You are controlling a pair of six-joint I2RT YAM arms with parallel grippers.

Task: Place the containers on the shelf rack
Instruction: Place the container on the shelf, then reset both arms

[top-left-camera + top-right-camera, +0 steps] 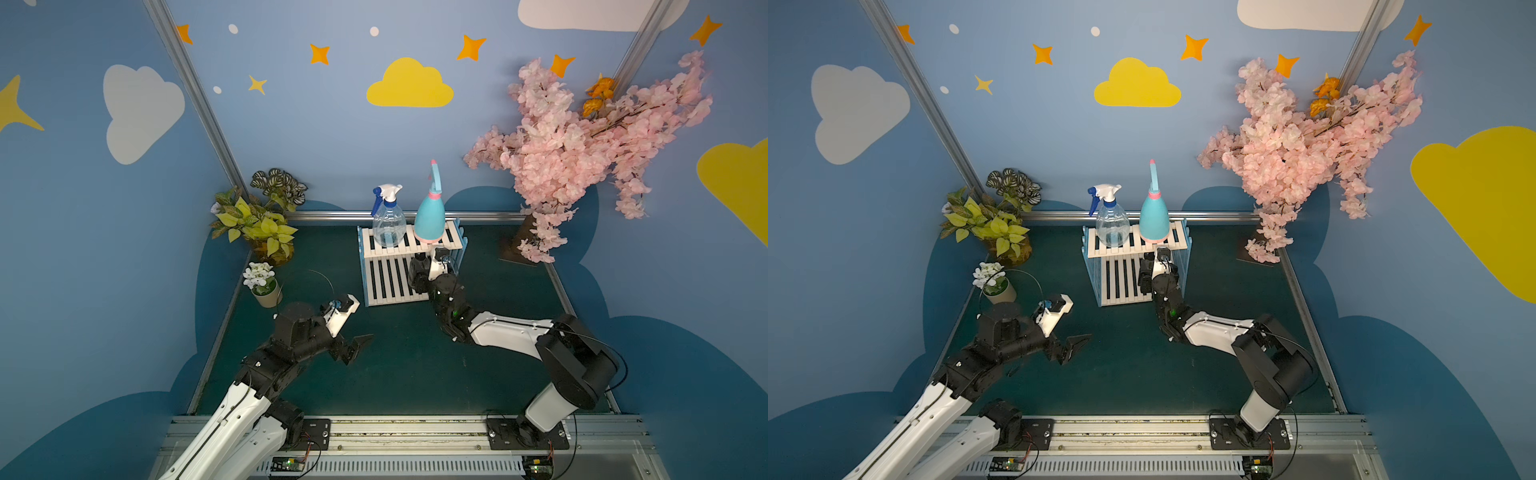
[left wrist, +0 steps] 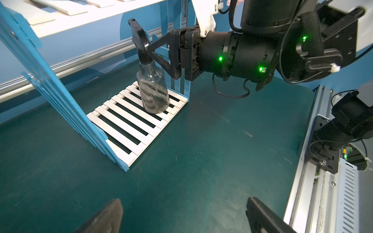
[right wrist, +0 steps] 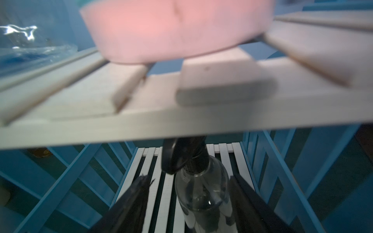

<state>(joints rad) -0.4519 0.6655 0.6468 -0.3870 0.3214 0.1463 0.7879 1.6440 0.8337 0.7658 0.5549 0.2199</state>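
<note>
left gripper point(image 1: 356, 348) hangs over the mat point(image 1: 415, 370), jaws wide apart, holding nothing. shelf rack point(image 1: 392, 300): clear bottle point(image 1: 388, 224) and teal bottle point(image 1: 430, 220) upright on the top tier. dark bottle point(image 2: 153, 90) upright on the lower tier's right end, between the parted fingers of the right gripper point(image 3: 189, 181), not clamped.

Dark bottle point(image 2: 153, 94) glossy clear plastic; shelf rack point(image 2: 60, 92) slats matt, perhaps wood.

Top views look down from above; close wrist views both face the shelf rack point(image 2: 70, 107)
</note>
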